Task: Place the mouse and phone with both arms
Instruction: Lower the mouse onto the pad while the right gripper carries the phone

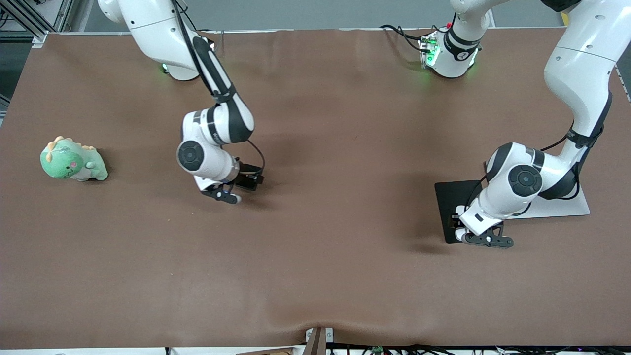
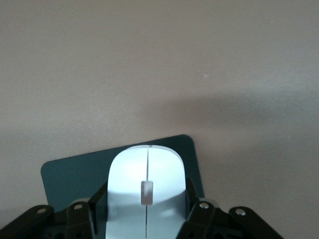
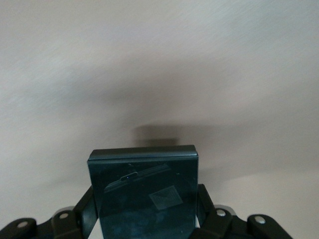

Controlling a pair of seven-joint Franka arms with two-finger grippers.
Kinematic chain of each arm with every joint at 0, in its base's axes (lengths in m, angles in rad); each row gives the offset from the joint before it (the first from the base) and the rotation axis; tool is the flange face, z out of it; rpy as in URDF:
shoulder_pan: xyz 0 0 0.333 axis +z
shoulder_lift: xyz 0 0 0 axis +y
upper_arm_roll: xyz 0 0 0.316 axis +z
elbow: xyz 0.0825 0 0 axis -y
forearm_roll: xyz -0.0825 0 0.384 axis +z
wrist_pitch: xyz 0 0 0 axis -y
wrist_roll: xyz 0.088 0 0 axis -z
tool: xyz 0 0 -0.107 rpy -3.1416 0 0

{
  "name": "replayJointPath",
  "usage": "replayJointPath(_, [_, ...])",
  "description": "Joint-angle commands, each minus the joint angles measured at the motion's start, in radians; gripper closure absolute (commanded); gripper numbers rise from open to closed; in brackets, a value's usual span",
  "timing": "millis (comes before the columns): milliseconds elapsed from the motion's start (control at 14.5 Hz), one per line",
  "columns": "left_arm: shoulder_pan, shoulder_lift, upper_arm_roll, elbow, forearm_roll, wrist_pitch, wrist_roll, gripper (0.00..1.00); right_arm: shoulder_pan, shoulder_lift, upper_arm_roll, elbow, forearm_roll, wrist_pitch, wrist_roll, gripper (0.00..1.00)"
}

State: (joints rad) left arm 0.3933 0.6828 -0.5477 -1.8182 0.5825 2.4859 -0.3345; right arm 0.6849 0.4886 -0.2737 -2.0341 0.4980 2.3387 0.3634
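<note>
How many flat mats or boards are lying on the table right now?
2: a matte black mouse pad under the left end effector, and a white flat board beside it, under the left arm; parts of both are hidden.

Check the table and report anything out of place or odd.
Only the green dinosaur plush stands out: it lies alone toward the right arm's end, unrelated to the task. The left gripper holds the mouse over the mouse pad; the right gripper holds the phone.
</note>
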Motion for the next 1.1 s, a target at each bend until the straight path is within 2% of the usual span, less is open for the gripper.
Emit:
replayJointPath(0, [0.025,0.017,-0.011,-0.026,0.069,0.05,-0.008,1.0,-0.001,-0.08,-0.057,-0.08,-0.013,-0.009,-0.11,1.0])
replayJointPath(344, [0.021,0.04,0.005,-0.018,0.091,0.054,-0.008,1.0,0.01,-0.114,-0.198,-0.149,-0.03,-0.007,-0.323,1.0])
replayJointPath(620, [0.021,0.056,0.005,-0.016,0.114,0.054,-0.009,1.0,0.007,-0.117,-0.297,-0.179,-0.081,-0.007,-0.461,1.0])
replayJointPath(688, [0.021,0.066,0.005,-0.015,0.114,0.054,-0.009,0.96,0.002,-0.123,-0.324,-0.182,-0.081,-0.009,-0.519,1.0])
replayJointPath(757, [0.021,0.067,0.005,-0.015,0.114,0.054,-0.009,0.74,-0.004,-0.122,-0.349,-0.189,-0.081,-0.009,-0.57,1.0])
replayJointPath(895, [0.021,0.075,0.005,-0.015,0.116,0.056,-0.008,0.01,-0.028,-0.113,-0.389,-0.209,-0.081,0.004,-0.674,1.0])
replayJointPath(1033, [0.025,0.073,0.005,-0.015,0.117,0.057,-0.008,0.0,-0.083,-0.119,-0.392,-0.236,-0.081,0.008,-0.766,1.0])
